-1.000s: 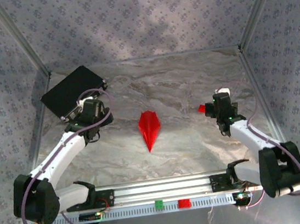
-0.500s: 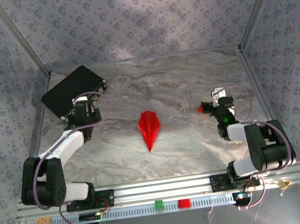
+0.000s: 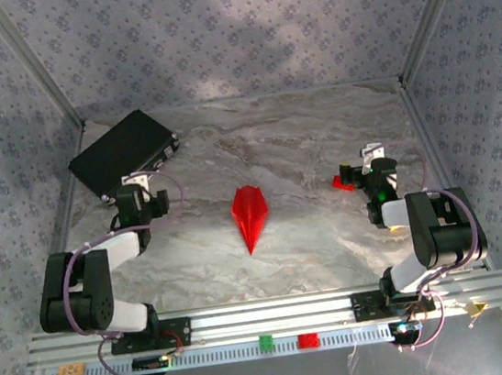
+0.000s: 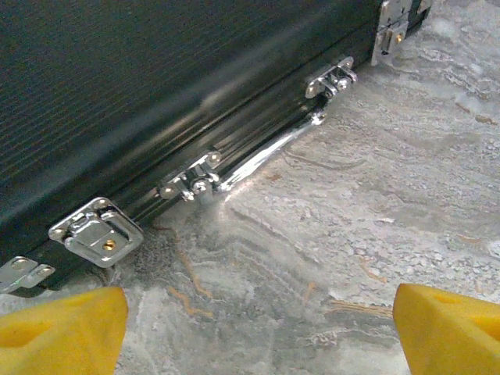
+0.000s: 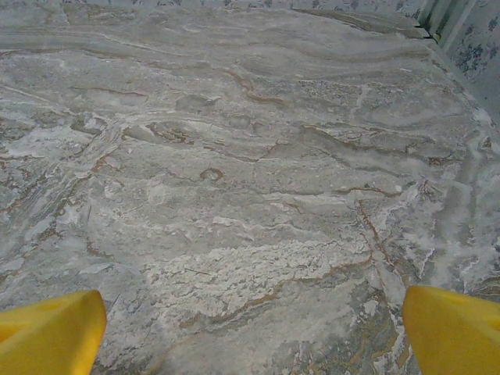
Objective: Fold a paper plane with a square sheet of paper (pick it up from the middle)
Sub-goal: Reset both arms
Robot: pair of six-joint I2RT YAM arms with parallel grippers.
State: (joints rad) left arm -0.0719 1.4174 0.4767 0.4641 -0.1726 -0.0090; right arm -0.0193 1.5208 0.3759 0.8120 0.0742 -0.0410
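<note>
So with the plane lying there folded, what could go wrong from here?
The left hand sits open right beside the latched edge of the black case; moving forward could bump it. The small red block lies close beside the right hand, so a swing might knock it away. The paper plane lies loose mid-table; any brush could shift or crumple it.

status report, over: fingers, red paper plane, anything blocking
left fingers open, empty, facing the flat black latched case. right fingers open, empty, over the marble-patterned table. red folded paper plane lies mid-table, apart from both arms. nothing blocking it.
</note>
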